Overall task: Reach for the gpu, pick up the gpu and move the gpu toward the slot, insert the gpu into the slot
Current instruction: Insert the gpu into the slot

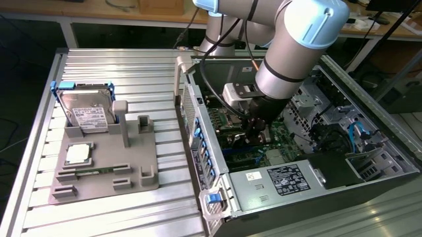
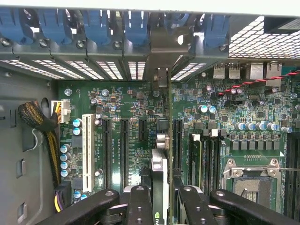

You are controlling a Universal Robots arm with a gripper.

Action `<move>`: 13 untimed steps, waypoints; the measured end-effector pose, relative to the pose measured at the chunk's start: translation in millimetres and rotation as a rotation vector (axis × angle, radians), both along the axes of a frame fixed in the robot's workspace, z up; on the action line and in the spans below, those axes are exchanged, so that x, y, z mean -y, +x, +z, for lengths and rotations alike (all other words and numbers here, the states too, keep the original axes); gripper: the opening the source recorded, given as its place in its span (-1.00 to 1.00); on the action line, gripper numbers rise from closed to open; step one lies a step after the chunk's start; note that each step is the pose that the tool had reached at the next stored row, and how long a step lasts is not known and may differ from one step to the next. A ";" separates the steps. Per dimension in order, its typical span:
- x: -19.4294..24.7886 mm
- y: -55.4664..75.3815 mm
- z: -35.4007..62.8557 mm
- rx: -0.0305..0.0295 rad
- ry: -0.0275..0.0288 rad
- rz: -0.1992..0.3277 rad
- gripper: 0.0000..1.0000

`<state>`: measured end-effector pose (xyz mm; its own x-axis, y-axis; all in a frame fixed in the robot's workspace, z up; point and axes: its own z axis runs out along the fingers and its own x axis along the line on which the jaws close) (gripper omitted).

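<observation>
A: Where is the gpu?

B: Clamped edge-on between the fingers of the end effector, standing upright over the green motherboard inside the open computer case.

A: And the slot?

B: Just beside the card's edge, toward three o'clock in the wrist view; the card's silver bracket reaches up to the rear bay openings at twelve.

A: Anything outside the case?

B: On the table, at nine o'clock from the case, a grey fixture holds a hard drive.
</observation>
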<state>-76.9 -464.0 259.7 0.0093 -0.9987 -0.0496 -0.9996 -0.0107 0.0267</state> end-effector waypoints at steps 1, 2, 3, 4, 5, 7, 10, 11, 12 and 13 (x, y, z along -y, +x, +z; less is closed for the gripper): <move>0.0 0.0 0.2 0.0000 0.0000 0.000 -0.47; 0.0 0.0 0.2 0.0000 0.0000 0.000 -0.47; 0.2 -0.1 0.4 -0.0002 -0.0004 0.000 -0.47; 1.5 0.0 0.4 -0.0003 -0.0004 0.000 -0.47; 2.7 0.0 0.3 -0.0002 -0.0003 0.000 -0.47; 3.0 0.0 0.3 -0.0001 -0.0002 0.000 -0.47; 3.0 0.0 0.3 -0.0001 -0.0003 0.000 -0.47; 3.0 0.0 0.3 -0.0001 -0.0003 0.000 -0.47; 3.0 0.0 0.3 -0.0001 -0.0002 0.000 -0.47; 3.0 0.0 0.3 -0.0001 -0.0003 0.000 -0.47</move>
<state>-77.0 -467.1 260.0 0.0093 -0.9987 -0.0493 -0.9996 -0.0106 0.0268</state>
